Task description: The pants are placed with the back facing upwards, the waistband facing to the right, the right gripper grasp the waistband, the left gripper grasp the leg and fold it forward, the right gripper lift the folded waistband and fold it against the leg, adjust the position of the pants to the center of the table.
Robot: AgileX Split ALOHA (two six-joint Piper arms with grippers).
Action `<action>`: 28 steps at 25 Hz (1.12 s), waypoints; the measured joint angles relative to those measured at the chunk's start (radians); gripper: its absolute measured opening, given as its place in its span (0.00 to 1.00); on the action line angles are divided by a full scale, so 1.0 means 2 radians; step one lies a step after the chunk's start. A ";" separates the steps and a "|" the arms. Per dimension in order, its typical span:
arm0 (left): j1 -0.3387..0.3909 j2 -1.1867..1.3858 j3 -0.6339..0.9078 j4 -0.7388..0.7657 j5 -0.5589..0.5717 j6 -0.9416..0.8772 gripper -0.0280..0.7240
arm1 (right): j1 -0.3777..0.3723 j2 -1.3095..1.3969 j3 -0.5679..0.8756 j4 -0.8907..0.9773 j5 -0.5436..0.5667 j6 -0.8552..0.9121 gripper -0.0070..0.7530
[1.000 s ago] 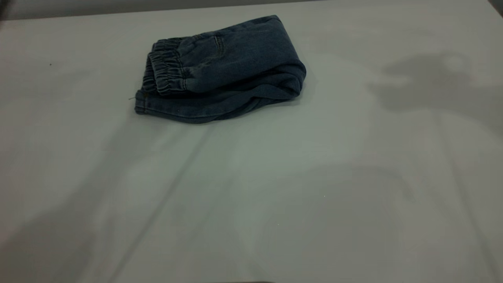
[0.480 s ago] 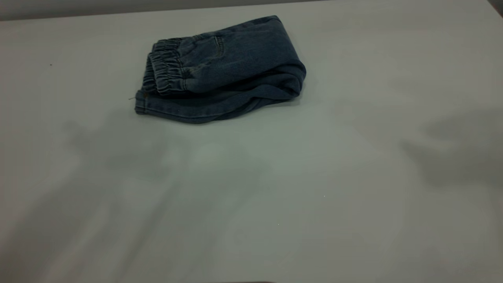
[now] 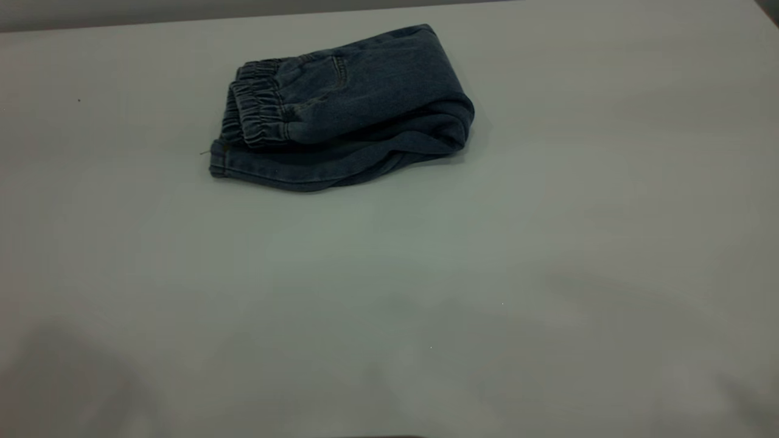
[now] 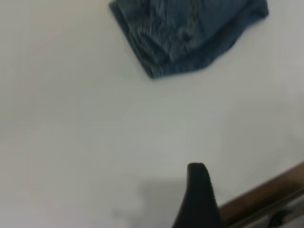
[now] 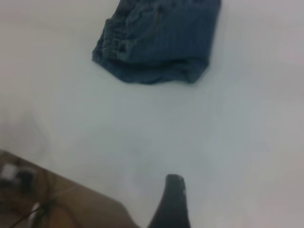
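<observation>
The pants (image 3: pixel 353 103) lie folded into a compact denim bundle at the far middle-left of the table (image 3: pixel 426 274). The elastic waistband (image 3: pixel 255 118) rests on top, turned to the left, over a leg (image 3: pixel 286 173) whose hem pokes out beneath it. No print shows. Neither arm appears in the exterior view. In the left wrist view the pants (image 4: pixel 190 33) are far from my left gripper (image 4: pixel 197 190), of which only one black piece shows. The right wrist view has the pants (image 5: pixel 156 42) equally far from my right gripper (image 5: pixel 173 199). Nothing is held.
Near the left gripper runs a brown wooden table edge (image 4: pixel 266 194). A brown surface with cables (image 5: pixel 52 199) lies beside the right gripper. The table's far edge (image 3: pixel 243 15) runs just behind the pants.
The arm shadows on the table have slid toward the near edge and nearly left the exterior view. The pants have not moved.
</observation>
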 joint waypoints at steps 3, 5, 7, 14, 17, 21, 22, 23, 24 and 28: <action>0.000 -0.042 0.054 0.000 0.000 0.000 0.69 | 0.000 -0.079 0.024 -0.015 0.003 0.000 0.76; 0.000 -0.071 0.084 -0.005 0.000 0.000 0.69 | 0.000 -0.136 0.038 -0.026 0.004 0.000 0.76; 0.000 -0.099 0.116 -0.021 0.000 0.000 0.69 | 0.000 -0.187 0.055 -0.036 0.006 0.002 0.76; 0.000 -0.186 0.190 -0.043 0.000 0.010 0.69 | 0.000 -0.317 0.154 -0.077 0.011 0.027 0.76; 0.000 -0.213 0.208 -0.043 0.000 0.012 0.69 | 0.000 -0.341 0.206 -0.086 0.009 0.025 0.76; 0.000 -0.248 0.237 -0.043 0.000 0.013 0.69 | 0.000 -0.356 0.265 -0.107 -0.009 0.024 0.76; 0.000 -0.256 0.243 -0.043 0.000 0.014 0.69 | 0.000 -0.359 0.276 -0.113 -0.014 0.023 0.76; 0.000 -0.262 0.250 -0.043 0.000 0.014 0.69 | 0.000 -0.361 0.288 -0.119 -0.018 0.023 0.76; 0.000 -0.269 0.257 -0.043 0.000 0.014 0.69 | 0.000 -0.362 0.298 -0.122 -0.024 0.023 0.76; 0.000 -0.290 0.286 -0.043 0.000 0.013 0.69 | 0.000 -0.363 0.328 -0.130 -0.040 0.022 0.76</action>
